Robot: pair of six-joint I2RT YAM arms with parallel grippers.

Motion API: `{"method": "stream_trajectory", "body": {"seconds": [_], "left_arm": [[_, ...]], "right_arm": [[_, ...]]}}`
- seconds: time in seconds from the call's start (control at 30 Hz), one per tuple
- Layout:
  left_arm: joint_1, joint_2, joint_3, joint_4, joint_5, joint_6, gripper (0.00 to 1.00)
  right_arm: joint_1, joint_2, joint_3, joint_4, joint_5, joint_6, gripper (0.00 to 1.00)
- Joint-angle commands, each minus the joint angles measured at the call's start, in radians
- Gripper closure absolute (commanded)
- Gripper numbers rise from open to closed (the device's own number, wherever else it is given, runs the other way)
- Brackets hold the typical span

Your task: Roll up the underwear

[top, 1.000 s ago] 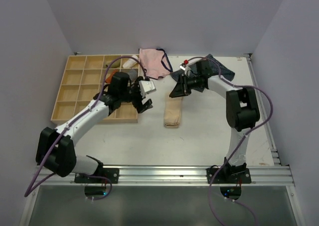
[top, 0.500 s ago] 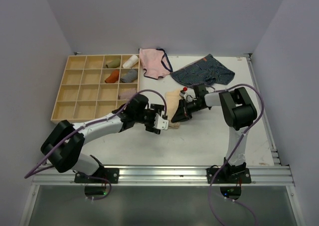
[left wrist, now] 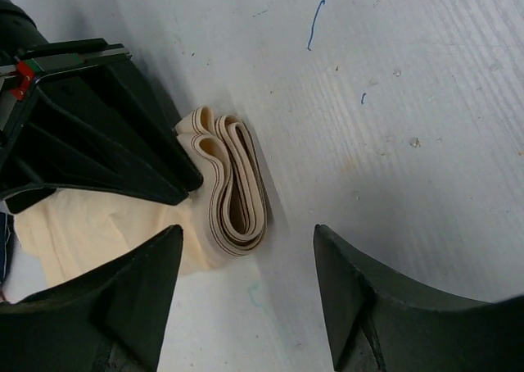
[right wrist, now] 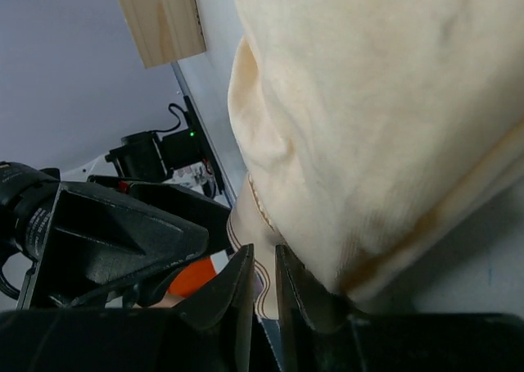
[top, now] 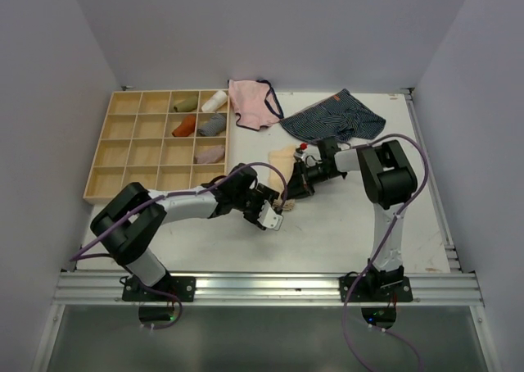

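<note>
Centre frame on the white table (top: 344, 224), the part-rolled peach-beige underwear (top: 281, 157) has its banded end pinched in the nearly closed right gripper (right wrist: 264, 261), while the left gripper (left wrist: 244, 237) gapes wide and empty beside the roll.

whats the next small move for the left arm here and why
Probably ease the left gripper forward and close it on the rolled end of the underwear. Its jaws stand open on either side of that roll, the right gripper pinches the cloth just beside it, and part of the cloth lies flat, not yet rolled.
</note>
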Motion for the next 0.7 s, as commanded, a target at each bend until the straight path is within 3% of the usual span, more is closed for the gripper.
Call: {"method": "stream_trajectory", "body": {"seconds": [0.0, 0.13, 0.27, 0.67], "left_arm": [[-0.011, 0.000, 0.048, 0.048, 0.043, 0.036, 0.32], [-0.010, -0.006, 0.038, 0.051, 0.047, 0.042, 0.32], [-0.011, 0.001, 0.045, 0.043, 0.061, 0.057, 0.32], [-0.010, 0.130, 0.126, -0.072, 0.028, 0.142, 0.42]], "right_arm": [[-0.005, -0.092, 0.019, 0.012, 0.094, -0.030, 0.78], [-0.005, -0.185, -0.047, 0.189, 0.132, 0.147, 0.78], [0.002, -0.146, -0.111, 0.300, 0.157, 0.237, 0.79], [0.023, 0.087, -0.025, 0.043, 0.221, -0.021, 0.85]]}}
